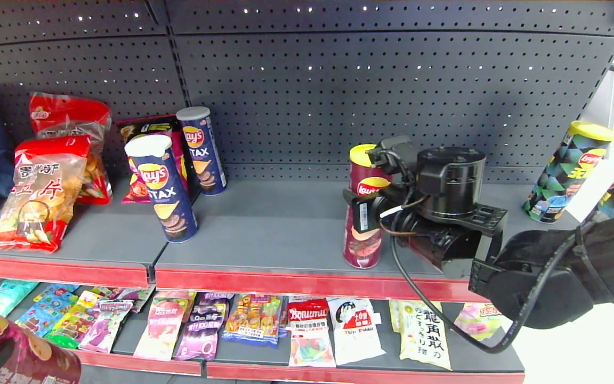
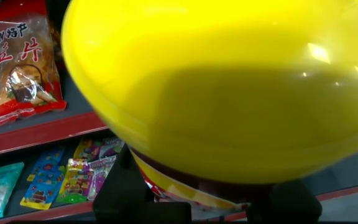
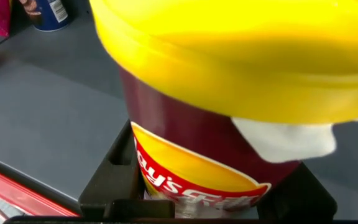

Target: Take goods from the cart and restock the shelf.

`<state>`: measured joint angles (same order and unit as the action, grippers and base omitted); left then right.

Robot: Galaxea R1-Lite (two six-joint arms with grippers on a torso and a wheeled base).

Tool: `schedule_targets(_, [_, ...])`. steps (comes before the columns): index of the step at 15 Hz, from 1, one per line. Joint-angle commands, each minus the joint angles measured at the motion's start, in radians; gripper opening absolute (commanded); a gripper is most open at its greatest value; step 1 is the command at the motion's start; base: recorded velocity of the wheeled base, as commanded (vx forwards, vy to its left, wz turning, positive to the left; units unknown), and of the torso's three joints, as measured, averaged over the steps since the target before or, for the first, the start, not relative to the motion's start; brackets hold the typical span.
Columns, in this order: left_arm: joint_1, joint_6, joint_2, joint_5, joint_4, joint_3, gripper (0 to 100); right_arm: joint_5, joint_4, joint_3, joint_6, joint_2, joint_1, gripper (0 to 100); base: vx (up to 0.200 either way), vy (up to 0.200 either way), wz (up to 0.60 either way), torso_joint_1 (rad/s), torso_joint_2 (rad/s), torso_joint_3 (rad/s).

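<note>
Bare shelf (image 1: 280,218) lies open between the blue cans (image 1: 164,186) on the left and the maroon can (image 1: 363,245) near the front edge; patterned cans (image 1: 568,170) block the far right.

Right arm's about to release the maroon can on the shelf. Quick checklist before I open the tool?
1. The maroon can roughly upright: ok.
2. Its base down on the shelf: cannot tell, contact is unclear.
3. Margin from the red front edge: not ok, it is very near.
4. Space beside it: ok, the nearest blue can stands well apart.
5. The right tool shut on it: ok.
6. The left tool holding its second can: ok.
</note>
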<state>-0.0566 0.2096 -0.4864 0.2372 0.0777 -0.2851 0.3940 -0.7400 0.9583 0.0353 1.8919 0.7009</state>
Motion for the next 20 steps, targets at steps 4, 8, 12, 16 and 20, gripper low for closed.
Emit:
schedule_targets(4, [0.0,0.001,0.002,0.001,0.001,0.0,0,-0.001,0.001,-0.015,0.009,-0.001,0.003,0,0.0,0.0,0.0,0.0,0.0,0.0])
schedule_targets(8, [0.0,-0.001,0.002,0.001,0.001,0.0,0,0.002,0.001,-0.018,0.009,-0.007,0.005,0,0.0,0.0,0.0,0.0,0.0,0.0])
schedule_targets(12, [0.0,-0.001,0.008,-0.001,0.001,0.0,0,0.017,0.001,-0.03,0.009,-0.007,0.009,0,0.0,0.0,0.0,0.0,0.0,0.0])
schedule_targets(16, [0.0,0.001,0.009,-0.001,0.001,0.001,0,0.022,-0.001,-0.036,0.008,-0.007,0.011,100,0.0,0.0,0.0,0.0,0.0,0.0])
schedule_targets(20, [0.0,-0.001,0.009,0.001,0.001,0.001,0,0.023,-0.001,-0.036,0.008,-0.016,0.026,100,0.0,0.0,0.0,0.0,0.0,0.0])
